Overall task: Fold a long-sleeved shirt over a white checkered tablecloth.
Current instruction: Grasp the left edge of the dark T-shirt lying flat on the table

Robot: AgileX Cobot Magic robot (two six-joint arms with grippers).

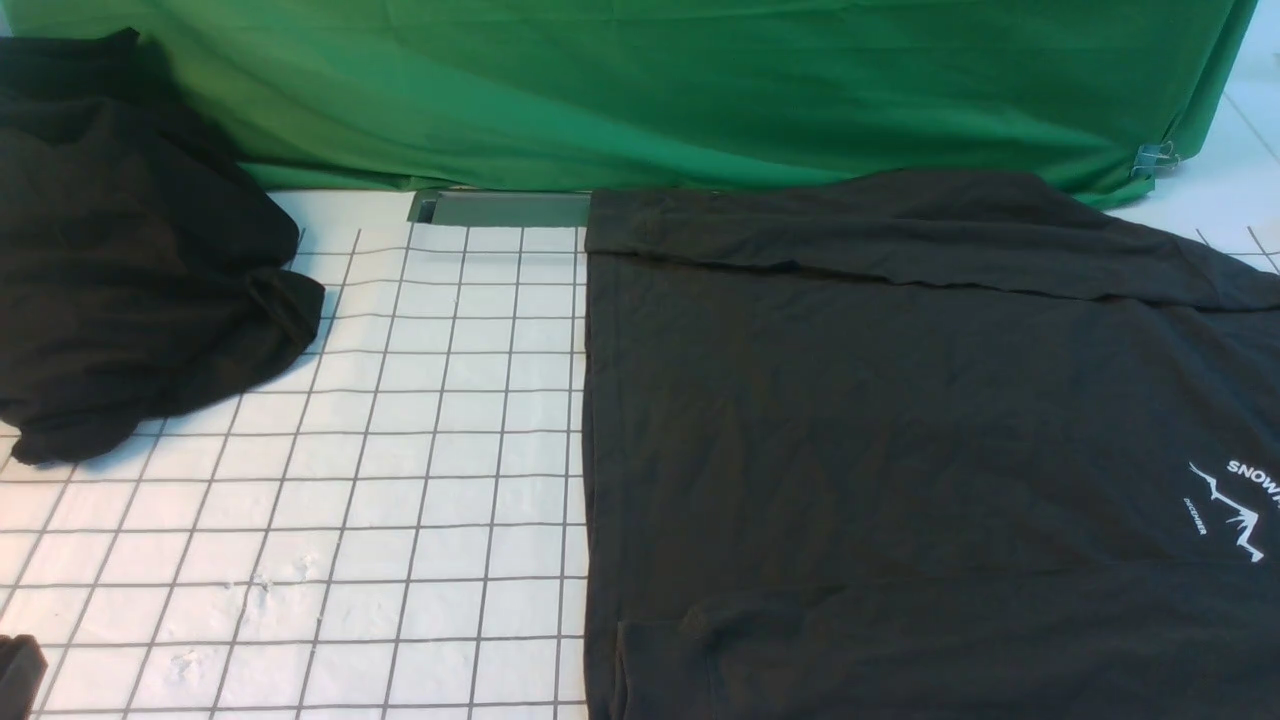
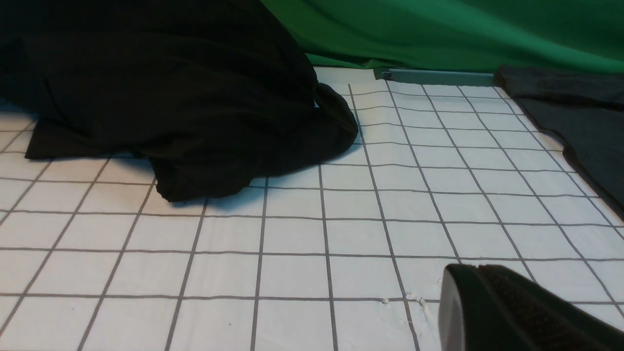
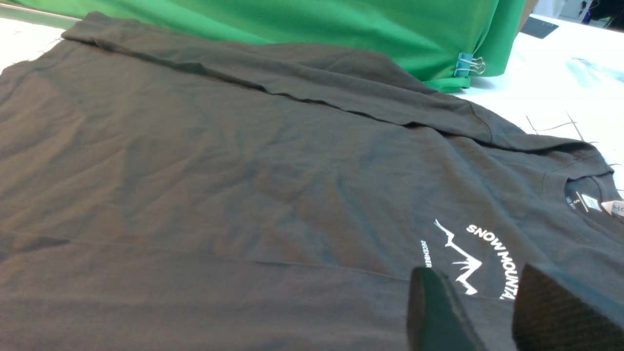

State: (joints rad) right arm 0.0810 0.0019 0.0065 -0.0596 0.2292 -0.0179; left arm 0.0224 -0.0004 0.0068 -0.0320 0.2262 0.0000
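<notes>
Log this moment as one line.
shirt: flat on tablecloth | left hand: shut, empty | right hand: open, by print

a green cloth (image 1: 700,90) hangs as the backdrop and fills the far side from edge to edge, draped in long soft folds. at the green cloth's lower right corner, a small binder clip (image 1: 1155,157) with wire handles pinches its gathered edge. along the foot of the green cloth, left of its middle, lies a flat grey metal bar (image 1: 510,209), just below the hem. past the green cloth's right end a plain white surface (image 1: 1235,130) runs on, brightly lit. the light is even and diffuse, and the shadows along the green cloth's folds are soft.
</notes>
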